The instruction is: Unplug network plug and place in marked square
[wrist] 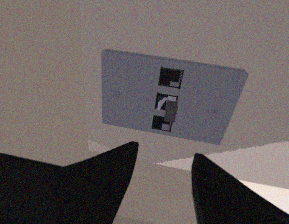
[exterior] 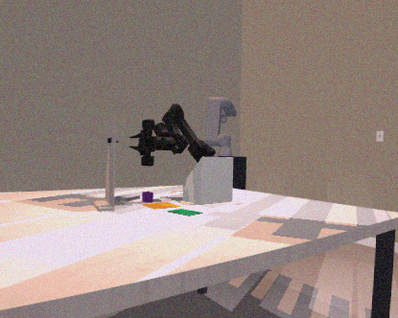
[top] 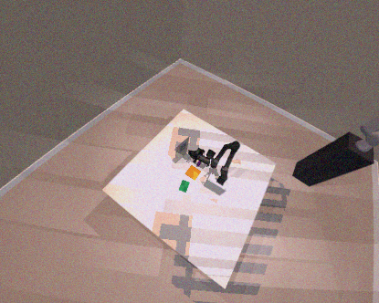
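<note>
On the upright panel (wrist: 171, 96): the network plug (wrist: 170, 111) sits locked in the middle socket.
Probably light, rigid and small; its thin tab looks fragile, so grip the body's sides. Gripper (wrist: 164, 167), part-closed on nothing, hangs short of the panel.

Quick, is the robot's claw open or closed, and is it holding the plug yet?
Gripper: partly closed with a gap between the fingers, holding nothing. The plug sits in the panel, apart from the fingers.
</note>
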`<state>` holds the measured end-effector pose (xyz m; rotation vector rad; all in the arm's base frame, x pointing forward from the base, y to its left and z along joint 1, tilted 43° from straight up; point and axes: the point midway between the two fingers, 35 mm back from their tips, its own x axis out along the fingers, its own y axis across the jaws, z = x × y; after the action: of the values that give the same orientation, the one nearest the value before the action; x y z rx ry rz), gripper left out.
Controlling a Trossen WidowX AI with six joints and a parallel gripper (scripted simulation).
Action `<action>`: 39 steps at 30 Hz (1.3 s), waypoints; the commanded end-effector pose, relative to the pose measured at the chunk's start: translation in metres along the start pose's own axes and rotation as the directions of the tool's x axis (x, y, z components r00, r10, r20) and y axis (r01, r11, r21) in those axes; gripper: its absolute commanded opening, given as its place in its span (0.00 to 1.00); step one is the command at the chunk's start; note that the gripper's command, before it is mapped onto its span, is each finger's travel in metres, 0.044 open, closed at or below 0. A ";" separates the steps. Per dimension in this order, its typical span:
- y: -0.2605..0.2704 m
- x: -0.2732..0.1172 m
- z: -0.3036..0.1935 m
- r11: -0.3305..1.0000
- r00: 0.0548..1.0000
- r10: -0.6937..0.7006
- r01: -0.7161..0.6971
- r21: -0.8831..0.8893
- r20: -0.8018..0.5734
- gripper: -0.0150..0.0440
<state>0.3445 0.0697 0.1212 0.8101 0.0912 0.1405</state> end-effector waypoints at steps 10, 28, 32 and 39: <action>0.001 0.019 0.005 1.000 1.000 0.004 -0.004 0.008 0.003 0.52; 0.002 0.045 0.012 1.000 1.000 0.005 -0.005 0.007 0.004 0.52; 0.001 0.050 0.014 1.000 1.000 0.005 -0.005 0.007 0.005 0.52; 0.001 0.055 0.016 1.000 1.000 0.006 -0.006 0.007 0.005 0.50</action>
<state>0.3989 0.0674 0.1305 0.8139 0.0856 0.1390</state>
